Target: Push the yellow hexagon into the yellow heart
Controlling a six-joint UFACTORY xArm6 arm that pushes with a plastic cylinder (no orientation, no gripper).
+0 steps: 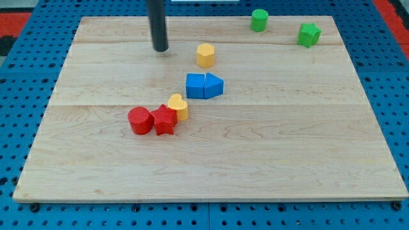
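Nearest the view's bottom runs the front edge of the wooden counter point(211, 191), a pale board of glued planks resting on a blue pegboard point(19, 128) that shows on both sides.

Going up the view, the first blocks are a cluster left of centre. A red cylinder point(139, 120) stands at the view's left of the group, touching a red star-like block point(165, 119) just beside it on the right. Pressed against the upper right of that red block is the yellow heart point(179, 106), so the three form one short chain rising toward the view's right.

Farther up, a little right of the heart and apart from it, sit two blue blocks side by side and touching: a blue cube point(195, 85) on the left and a blue pointed block point(214, 85) on the right, its exact shape hard to make out.

Beyond them stands the yellow hexagon point(205, 55), alone, well apart from the yellow heart, with the blue pair lying roughly between the two.

To the view's left of the hexagon, slightly higher, the dark rod comes down from the top edge, and my tip point(160, 49) rests at the board surface, near the hexagon but not touching it. The arm carries no claw, only this rod, so nothing is held.

Farthest away, near the view's top right, are a green cylinder point(259, 20) and, to its right and apart from it, a green star-like block point(308, 34).
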